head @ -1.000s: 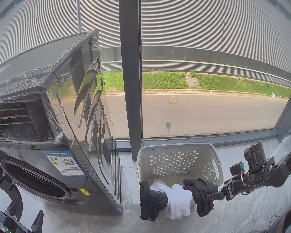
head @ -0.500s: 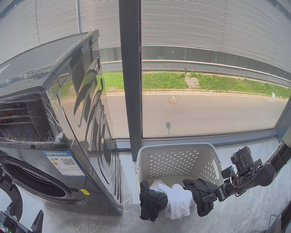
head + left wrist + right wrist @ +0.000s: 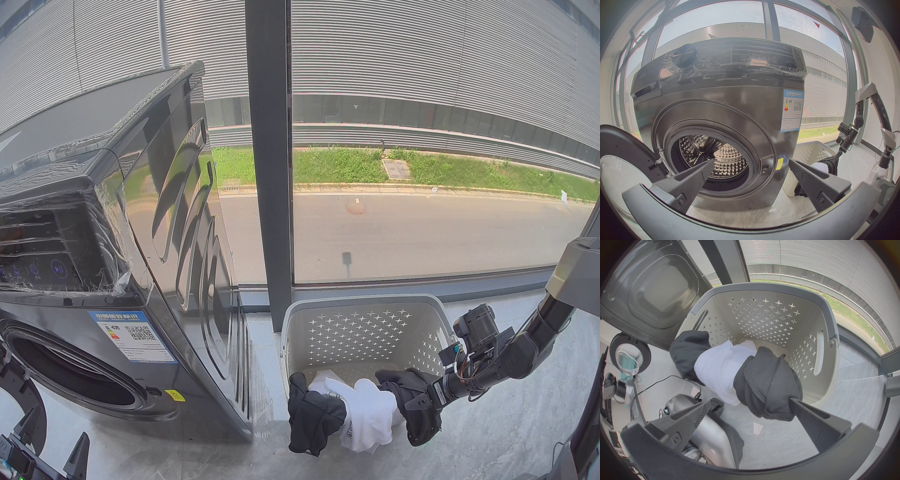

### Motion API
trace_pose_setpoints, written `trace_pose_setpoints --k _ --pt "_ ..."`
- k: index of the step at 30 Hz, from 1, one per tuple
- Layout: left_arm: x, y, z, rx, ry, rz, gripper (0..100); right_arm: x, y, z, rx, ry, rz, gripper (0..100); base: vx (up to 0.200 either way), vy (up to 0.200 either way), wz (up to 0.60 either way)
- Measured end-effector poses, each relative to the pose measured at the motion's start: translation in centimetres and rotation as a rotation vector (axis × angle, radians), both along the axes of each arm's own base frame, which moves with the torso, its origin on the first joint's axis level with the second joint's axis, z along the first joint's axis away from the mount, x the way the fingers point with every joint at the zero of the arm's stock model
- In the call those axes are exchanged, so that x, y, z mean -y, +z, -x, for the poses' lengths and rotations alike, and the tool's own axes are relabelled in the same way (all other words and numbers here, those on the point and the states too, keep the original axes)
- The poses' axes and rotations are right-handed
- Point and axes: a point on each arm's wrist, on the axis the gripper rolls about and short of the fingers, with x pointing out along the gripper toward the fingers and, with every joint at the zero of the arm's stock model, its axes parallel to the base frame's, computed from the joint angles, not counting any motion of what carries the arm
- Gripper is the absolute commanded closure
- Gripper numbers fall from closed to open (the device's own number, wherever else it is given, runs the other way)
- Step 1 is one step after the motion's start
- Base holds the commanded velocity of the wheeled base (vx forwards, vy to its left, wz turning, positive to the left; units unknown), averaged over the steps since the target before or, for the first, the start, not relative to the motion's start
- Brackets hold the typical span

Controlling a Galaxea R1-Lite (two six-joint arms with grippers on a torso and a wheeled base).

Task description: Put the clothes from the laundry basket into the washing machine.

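As my right pincer (image 3: 750, 402) has slid in this last second, it sits spread against the dark garment (image 3: 768, 383) on the laundry basket (image 3: 762, 287) rim, nothing pinched yet

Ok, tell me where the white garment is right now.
In the head view, the white garment drapes over the near rim of the laundry basket, between the left dark garment and the right dark garment, right of the washing machine.

Pale marbled floor (image 3: 500, 437), washing machine (image 3: 175, 281) and laundry basket (image 3: 362, 337) standing on it
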Motion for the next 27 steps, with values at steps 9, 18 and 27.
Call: trace_pose_setpoints --k 9,18,27 --pt "0.0 0.0 0.0 0.000 0.000 0.002 0 0.4 -1.1 -2.6 0.022 -0.068 0.029 0 0.000 0.000 0.00" --pt "0.0 0.0 0.0 0.000 0.000 0.002 0 0.0 -2.0 -2.9 0.005 -0.060 0.045 0 0.000 0.000 0.00" --pt "0.0 0.0 0.0 0.000 0.000 0.002 0 -0.6 -3.0 -3.4 -0.008 -0.044 0.051 100 0.000 0.000 0.00"
